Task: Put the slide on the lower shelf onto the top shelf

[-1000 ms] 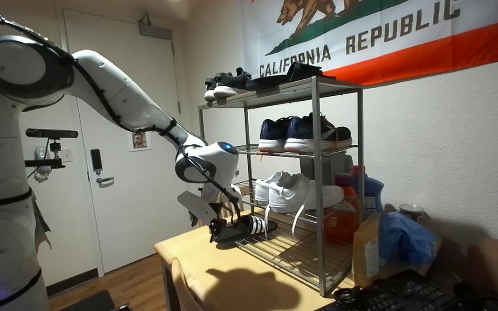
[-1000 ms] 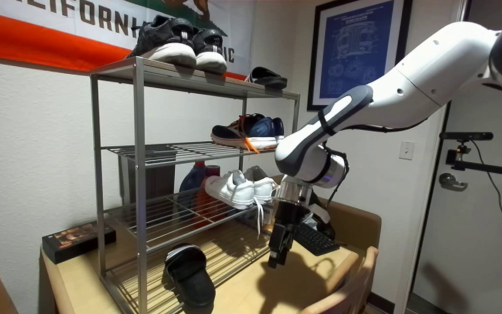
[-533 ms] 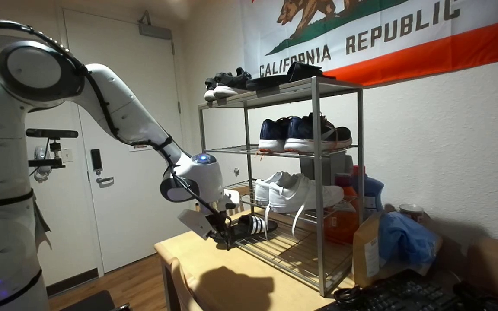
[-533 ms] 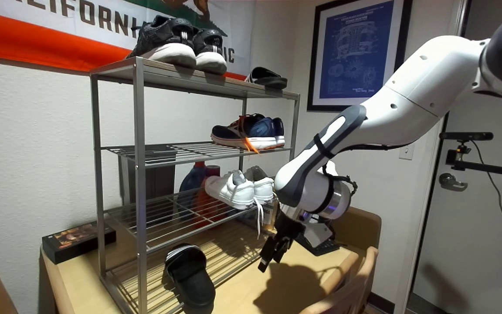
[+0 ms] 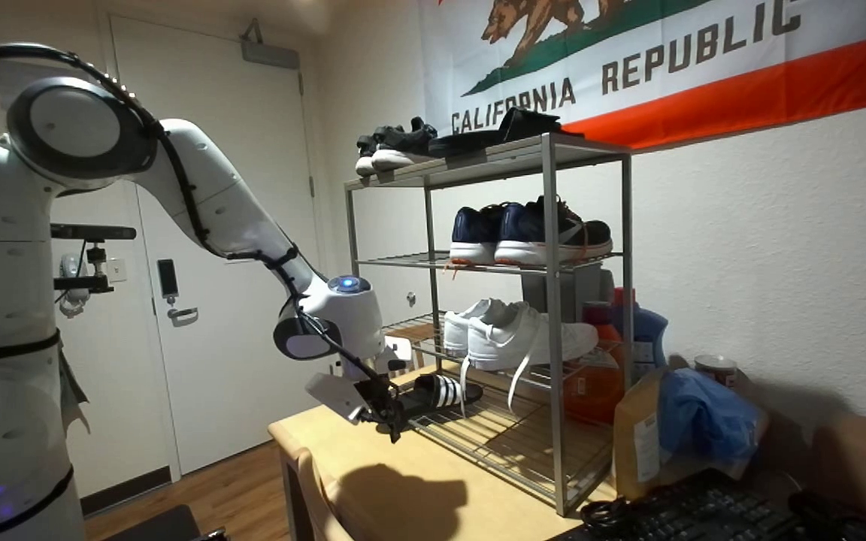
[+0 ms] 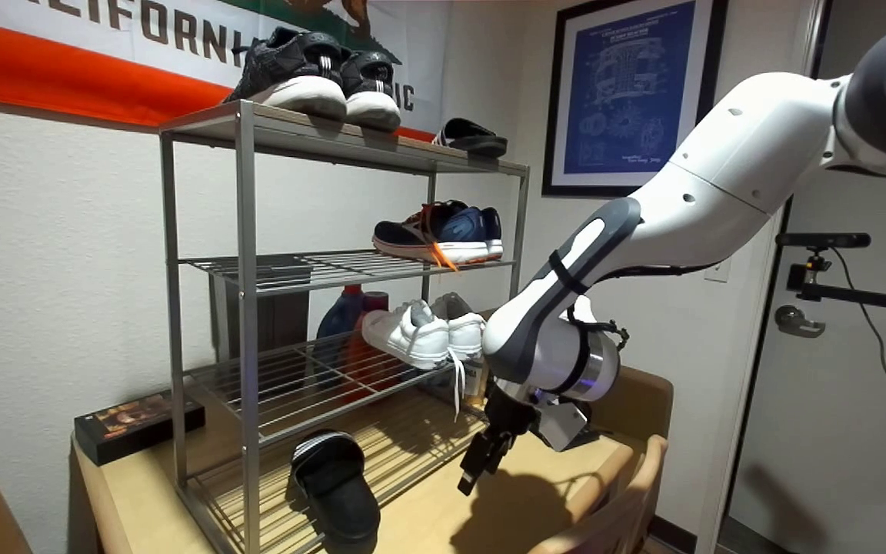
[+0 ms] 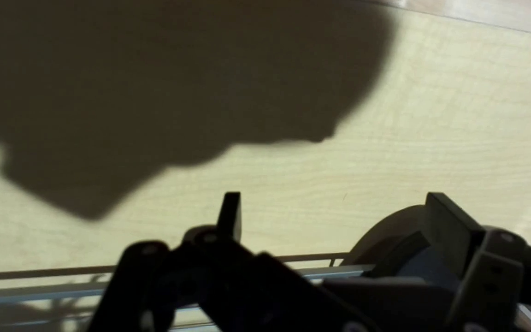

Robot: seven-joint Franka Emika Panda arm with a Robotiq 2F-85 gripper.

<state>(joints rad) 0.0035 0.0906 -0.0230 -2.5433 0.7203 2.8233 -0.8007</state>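
Note:
The slide [image 6: 341, 492] is a black slip-on sandal with white stripes. It lies on the lower shelf [image 6: 429, 471], its heel end sticking out past the front rail; it also shows in an exterior view [image 5: 444, 391]. In the wrist view part of the slide [image 7: 424, 263] shows at the lower right, partly hidden behind a finger. My gripper [image 7: 334, 196] is open with nothing between its fingers. In an exterior view the gripper [image 6: 470, 481] hangs tilted over the table in front of the rack, apart from the slide. The top shelf [image 6: 304, 137] is the rack's uppermost tier.
Dark sneakers [image 6: 312, 73] and another black slide [image 6: 474, 138] stand on the top shelf. Navy shoes [image 5: 531, 237] and white shoes [image 5: 508, 334] sit on the middle tiers. A rack post [image 6: 247, 346], a chair [image 6: 620, 500] and a keyboard [image 5: 711, 511] are nearby.
My gripper has come down and tilted, its fingertips now angled toward the rack. The arm's elbow has dropped and moved. The slide has not moved.

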